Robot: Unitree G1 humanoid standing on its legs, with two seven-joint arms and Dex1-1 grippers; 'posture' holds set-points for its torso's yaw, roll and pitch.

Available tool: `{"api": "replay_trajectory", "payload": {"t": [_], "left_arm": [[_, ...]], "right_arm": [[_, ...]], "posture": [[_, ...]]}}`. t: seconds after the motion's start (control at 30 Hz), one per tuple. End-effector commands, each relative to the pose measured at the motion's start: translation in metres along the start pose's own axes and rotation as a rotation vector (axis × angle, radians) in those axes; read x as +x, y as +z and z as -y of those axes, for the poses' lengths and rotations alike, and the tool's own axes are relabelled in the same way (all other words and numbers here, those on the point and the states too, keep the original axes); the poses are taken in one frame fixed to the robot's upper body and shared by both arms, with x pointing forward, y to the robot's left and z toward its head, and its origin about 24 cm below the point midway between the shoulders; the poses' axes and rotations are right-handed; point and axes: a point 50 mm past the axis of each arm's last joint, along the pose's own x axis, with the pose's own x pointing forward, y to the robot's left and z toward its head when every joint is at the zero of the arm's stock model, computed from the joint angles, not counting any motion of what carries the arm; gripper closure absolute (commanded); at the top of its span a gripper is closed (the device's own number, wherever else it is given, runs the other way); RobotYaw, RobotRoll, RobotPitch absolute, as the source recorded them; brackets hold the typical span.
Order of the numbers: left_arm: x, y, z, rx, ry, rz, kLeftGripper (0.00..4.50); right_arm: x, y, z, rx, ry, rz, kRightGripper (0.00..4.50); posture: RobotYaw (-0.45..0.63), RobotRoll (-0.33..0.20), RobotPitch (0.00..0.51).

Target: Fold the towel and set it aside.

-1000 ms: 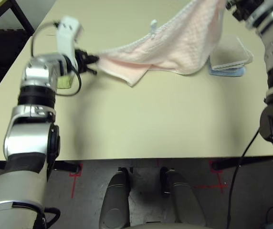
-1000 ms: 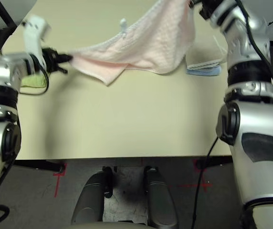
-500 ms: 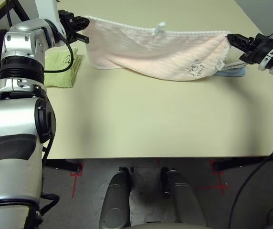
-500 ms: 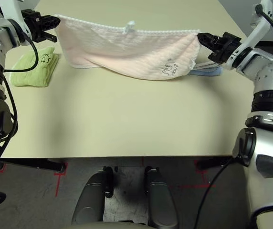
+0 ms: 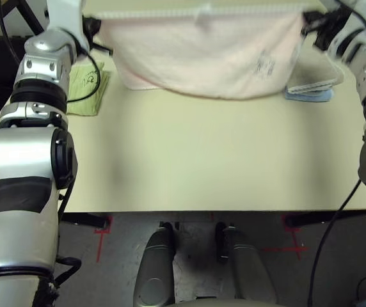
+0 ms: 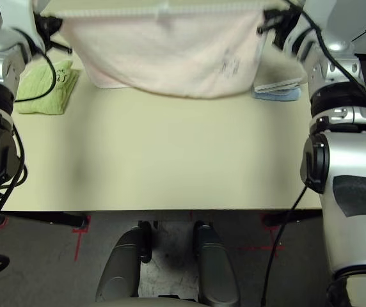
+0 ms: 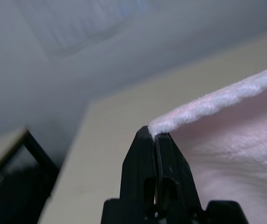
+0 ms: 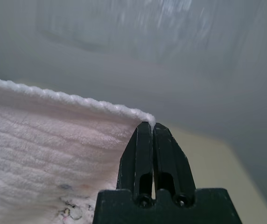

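Both my claws pinch the towel (image 5: 202, 54) corners: left (image 7: 156, 135), right (image 8: 151, 125). Stretched flat above the table (image 5: 202, 160), it hangs ready for folding.

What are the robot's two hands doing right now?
Left gripper: shut on a corner of the pale pink terry towel.
Right gripper: shut on its other corner.

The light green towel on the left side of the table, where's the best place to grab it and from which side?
The green towel lies folded flat near the table's left edge, apart from the pink towel held up by both grippers. Probably best pinched at its near edge, where the stacked layers look thickest, coming from above on the robot's left. That side is nearest the left gripper, now shut on the pink towel's corner.
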Motion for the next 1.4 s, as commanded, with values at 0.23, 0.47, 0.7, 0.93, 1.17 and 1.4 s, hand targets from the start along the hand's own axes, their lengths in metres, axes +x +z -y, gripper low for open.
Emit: {"api": "replay_trajectory", "payload": {"t": [0.23,0.47,0.7,0.93,1.17,1.4], "left_arm": [[-0.054,-0.101,0.029,0.155,-0.752,-0.597,4.48],[-0.074,-0.106,0.022,0.226,-0.988,-0.706,4.48],[-0.082,-0.097,0.009,0.280,-1.152,-0.754,4.48],[-0.095,-0.086,-0.016,0.243,-1.291,-0.819,4.48],[-0.113,-0.085,-0.024,0.263,-1.370,-0.855,4.48],[-0.140,-0.091,-0.019,0.211,-1.493,-0.896,4.48]], "right_arm": [[-0.070,-0.105,-0.024,-0.012,0.502,-0.576,4.50],[-0.098,-0.113,-0.020,-0.053,0.769,-0.755,4.50],[-0.104,-0.099,-0.017,-0.135,1.014,-0.798,4.50],[-0.118,-0.084,-0.018,-0.033,1.225,-0.770,4.50],[-0.144,-0.083,-0.010,-0.110,1.353,-0.761,4.50],[-0.170,-0.075,-0.005,-0.058,1.434,-0.841,4.50]], "posture": [[0.08,0.000,0.234],[0.07,0.000,0.239],[0.06,0.000,0.237],[0.06,0.000,0.241],[0.07,0.000,0.245],[0.07,0.000,0.253]]}}
